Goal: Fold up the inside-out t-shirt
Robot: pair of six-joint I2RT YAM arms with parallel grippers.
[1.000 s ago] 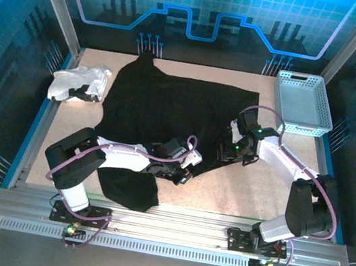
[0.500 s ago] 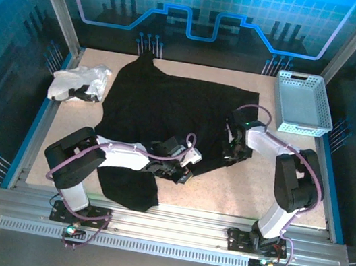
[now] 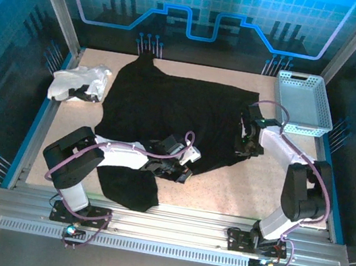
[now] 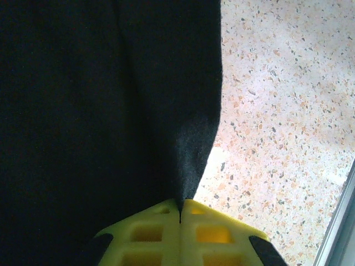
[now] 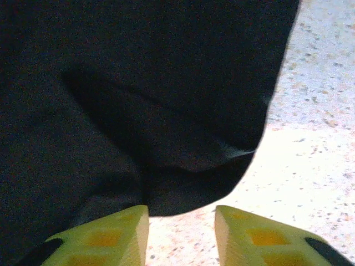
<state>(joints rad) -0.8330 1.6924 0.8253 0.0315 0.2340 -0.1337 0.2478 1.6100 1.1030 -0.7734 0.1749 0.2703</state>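
Observation:
The black t-shirt (image 3: 162, 106) lies spread across the middle of the table, one part hanging toward the front left. My left gripper (image 3: 181, 172) sits at the shirt's near edge. In the left wrist view its yellow jaws are pressed together on a pinched fold of the black t-shirt (image 4: 111, 111), the gripper (image 4: 181, 213) shut on the cloth. My right gripper (image 3: 244, 146) is at the shirt's right edge. In the right wrist view it is open (image 5: 182, 233), with bare table between its fingertips and the t-shirt's hem (image 5: 166, 138) just beyond them.
A crumpled whitish plastic bag lies at the far left. A pale blue basket (image 3: 302, 103) stands at the back right. Speckled tabletop (image 3: 243, 192) shows bare at the front right. Metal frame rails border the table.
My right arm swung out to the right along the shirt's right edge. The left gripper stayed at the near edge, holding the cloth.

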